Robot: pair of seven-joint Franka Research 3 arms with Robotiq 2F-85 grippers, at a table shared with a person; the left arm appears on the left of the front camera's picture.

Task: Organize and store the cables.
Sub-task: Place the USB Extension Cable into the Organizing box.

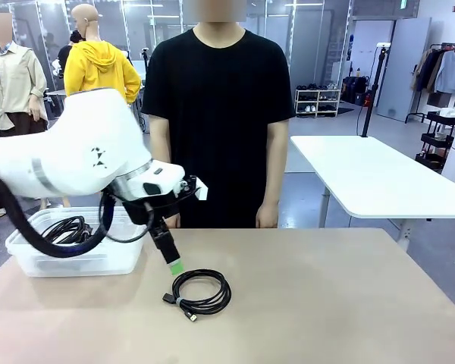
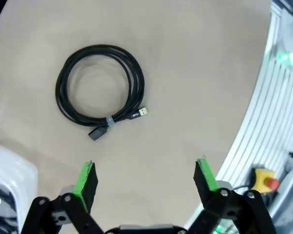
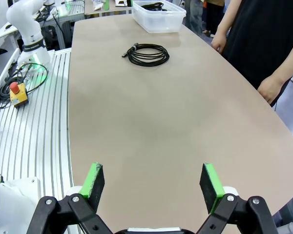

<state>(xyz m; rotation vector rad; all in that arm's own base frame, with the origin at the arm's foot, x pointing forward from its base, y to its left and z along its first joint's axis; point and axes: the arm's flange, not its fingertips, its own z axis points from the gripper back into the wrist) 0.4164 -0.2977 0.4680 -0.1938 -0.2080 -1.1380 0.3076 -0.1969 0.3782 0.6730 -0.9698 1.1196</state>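
Left gripper (image 2: 145, 178) is wide open and empty, hovering well above the table (image 1: 326, 303), with the clear bin (image 1: 76, 254) beside it. The coiled cable (image 1: 202, 291) lies flat just ahead. Right gripper (image 3: 154, 183), open too, sits much farther off.

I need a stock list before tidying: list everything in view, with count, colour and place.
coiled cable: one, black, loose on the table near the middle, plugs at its near edge, tied with a small band.
bin: one, clear plastic, at the table's left end, with more black cables inside; their count cannot be told.
table: one, beige.
side table: one, white, behind on the right.
person: one, black T-shirt, standing at the far side, hands down.
left gripper: open, green pads, above the table beside the coiled cable.
right gripper: open, green pads, over bare table.
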